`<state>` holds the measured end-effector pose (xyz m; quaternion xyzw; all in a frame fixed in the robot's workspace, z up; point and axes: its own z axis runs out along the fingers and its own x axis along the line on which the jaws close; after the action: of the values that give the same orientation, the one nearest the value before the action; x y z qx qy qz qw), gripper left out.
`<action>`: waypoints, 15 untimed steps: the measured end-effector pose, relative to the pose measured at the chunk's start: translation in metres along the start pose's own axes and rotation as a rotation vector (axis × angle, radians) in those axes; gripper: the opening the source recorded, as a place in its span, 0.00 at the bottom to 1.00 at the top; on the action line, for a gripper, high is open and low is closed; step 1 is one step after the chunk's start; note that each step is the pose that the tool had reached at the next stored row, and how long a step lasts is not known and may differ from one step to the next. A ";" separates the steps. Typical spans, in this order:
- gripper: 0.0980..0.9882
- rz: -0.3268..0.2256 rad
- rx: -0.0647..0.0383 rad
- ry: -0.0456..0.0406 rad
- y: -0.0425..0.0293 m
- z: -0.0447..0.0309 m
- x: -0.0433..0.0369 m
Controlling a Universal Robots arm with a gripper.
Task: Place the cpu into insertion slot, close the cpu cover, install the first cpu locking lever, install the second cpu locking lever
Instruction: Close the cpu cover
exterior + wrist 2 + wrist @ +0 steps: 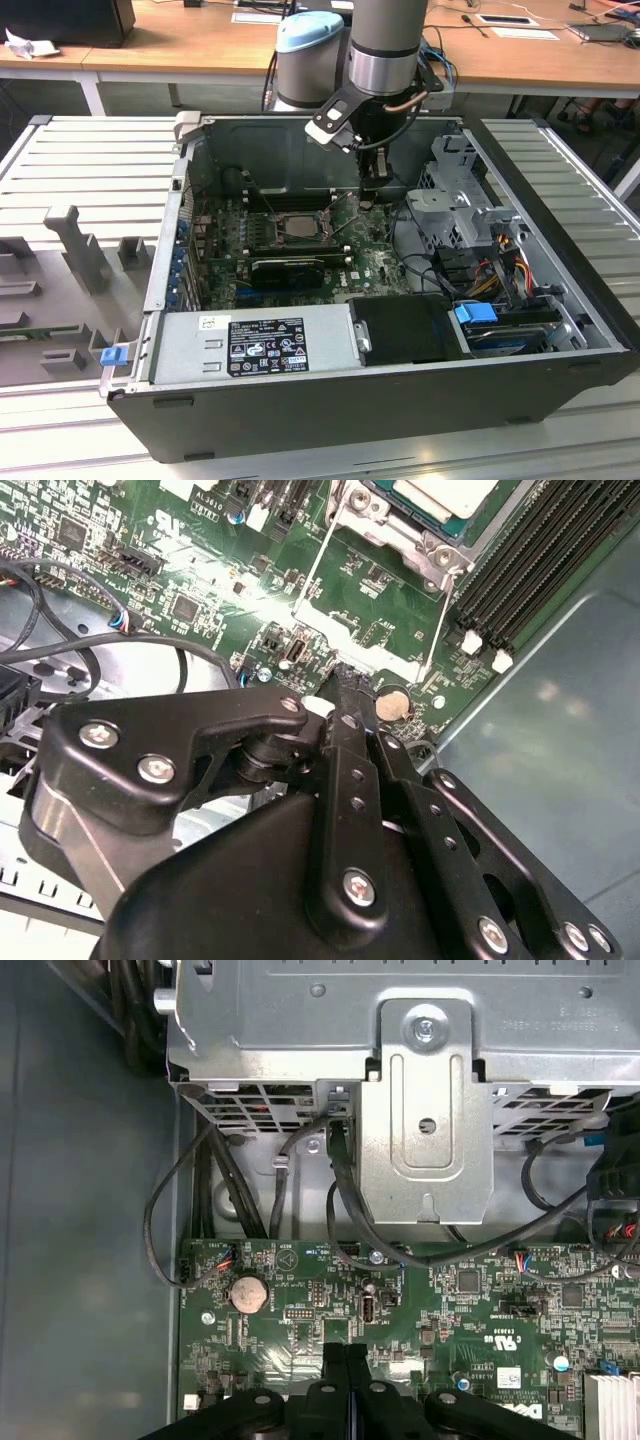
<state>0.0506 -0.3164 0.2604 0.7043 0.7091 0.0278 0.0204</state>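
Your open computer case (400,400) lies on the slatted surface (90,160), motherboard (370,255) facing up. The claw (372,188), pressed together and holding nothing, hangs just to the exterior view's right of the insertion slot (318,228). The cpu cover (372,510) looks closed over the seated cpu (440,492). A thin locking lever (312,570) stands free, so the lever step seems in hand, and latching it calls for a careful push and tuck.

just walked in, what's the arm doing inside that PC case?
The arm's gripper is down inside the open computer case. Its fingers are shut with nothing between them, just above the green motherboard near a coin battery. The cpu already sits in the insertion slot. Thin wire levers run beside the socket; I can't tell if they're latched.
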 end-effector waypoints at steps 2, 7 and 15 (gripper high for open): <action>0.01 0.000 0.000 0.0000 0.0013 0.0001 0.0000; 0.01 0.000 0.000 0.0000 0.0043 0.0003 0.0000; 0.01 0.000 0.000 0.0000 0.0041 0.0060 -0.0001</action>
<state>0.0550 -0.3164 0.2547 0.7042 0.7091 0.0278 0.0203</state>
